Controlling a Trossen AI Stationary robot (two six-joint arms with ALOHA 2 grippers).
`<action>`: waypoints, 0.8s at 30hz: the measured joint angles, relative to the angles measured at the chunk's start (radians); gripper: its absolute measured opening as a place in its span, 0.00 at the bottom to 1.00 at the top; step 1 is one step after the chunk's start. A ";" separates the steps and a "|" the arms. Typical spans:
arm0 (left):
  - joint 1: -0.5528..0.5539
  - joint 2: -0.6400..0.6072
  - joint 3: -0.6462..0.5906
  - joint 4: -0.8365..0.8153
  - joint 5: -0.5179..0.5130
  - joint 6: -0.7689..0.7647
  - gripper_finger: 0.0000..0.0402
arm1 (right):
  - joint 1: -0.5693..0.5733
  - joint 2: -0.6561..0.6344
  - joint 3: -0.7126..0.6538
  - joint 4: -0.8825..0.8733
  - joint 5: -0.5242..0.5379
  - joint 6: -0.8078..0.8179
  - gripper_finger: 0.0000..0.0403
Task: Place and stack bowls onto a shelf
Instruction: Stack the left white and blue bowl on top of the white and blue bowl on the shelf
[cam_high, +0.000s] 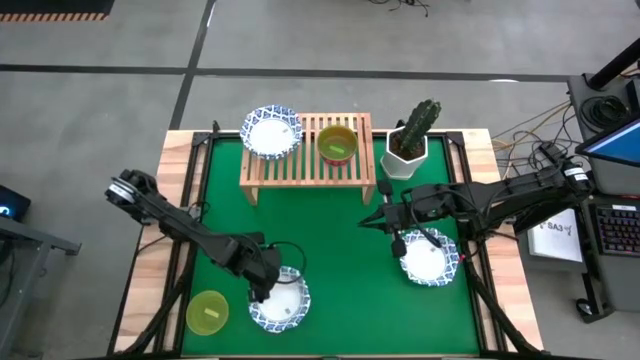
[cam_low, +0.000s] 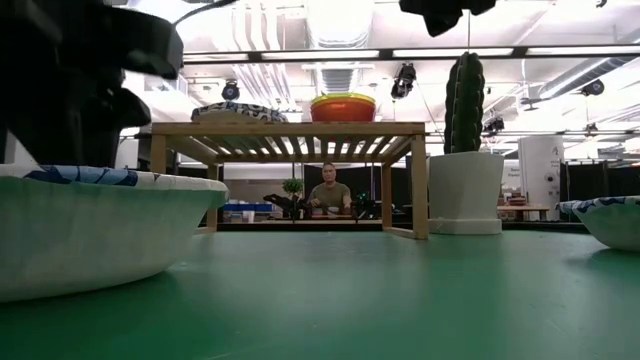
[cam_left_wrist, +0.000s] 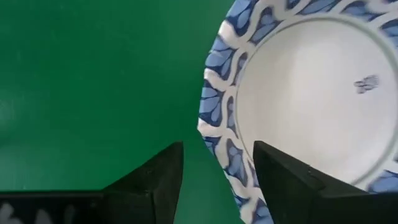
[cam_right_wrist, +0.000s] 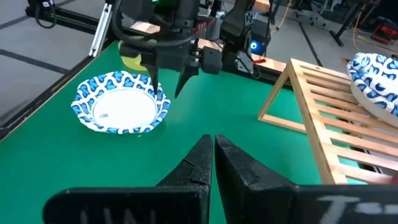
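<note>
The left end effector (cam_high: 262, 290) hangs low over the near rim of a blue-patterned bowl (cam_high: 281, 301) on the green counter (cam_high: 330, 250), fingers (cam_left_wrist: 155, 180) spread with the rim between them, nothing gripped; the straddle suits a pinch on the thin edge. The right end effector (cam_high: 385, 221), fingers pressed together and empty, waits mid-counter beside a second patterned bowl (cam_high: 430, 258). The shelf (cam_high: 305, 160) at the far side already carries a patterned bowl (cam_high: 271, 131) and stacked coloured bowls (cam_high: 337, 145), leaving slats free between.

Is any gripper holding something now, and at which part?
Nothing is held. The left gripper is open with the rim of a white bowl between its fingers, not clamped. The right gripper is shut and empty.
</note>
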 joint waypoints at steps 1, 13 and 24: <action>0.000 0.009 -0.001 0.002 0.000 0.000 0.44 | 0.000 0.000 0.000 -0.002 0.002 0.000 0.02; -0.001 0.088 -0.012 0.041 0.033 0.031 0.21 | 0.000 0.000 0.001 -0.021 0.003 0.034 0.02; -0.001 0.055 -0.007 0.031 0.036 0.048 0.00 | 0.000 0.000 0.001 -0.021 0.003 0.033 0.02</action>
